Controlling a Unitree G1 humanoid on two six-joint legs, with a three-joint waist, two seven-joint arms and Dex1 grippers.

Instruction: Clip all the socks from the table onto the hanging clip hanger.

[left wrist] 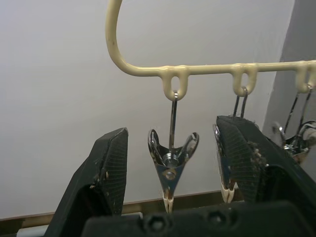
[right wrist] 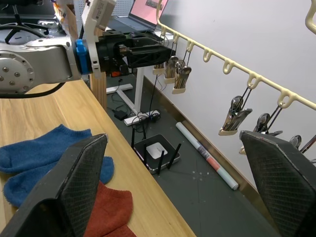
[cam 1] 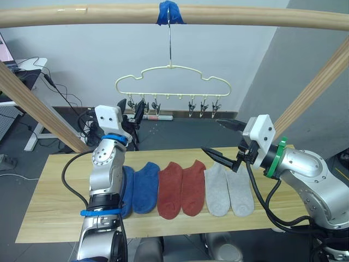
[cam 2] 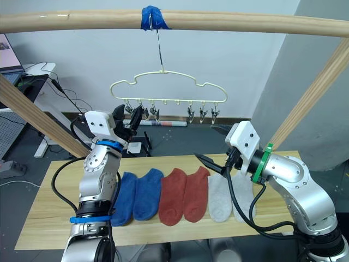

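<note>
Nearest the camera, six socks lie flat in a row on the pale wooden desk — two blue socks at the robot's left, two rust red socks in the middle, two light grey socks at the right. The left tool is raised to the left end of the clip hanger, released, with one metal clip hanging between its spread fingers, untouched. The hanger hangs from a wooden pole by blue tape — and the right tool hovers wide open above the grey socks, empty.
</note>
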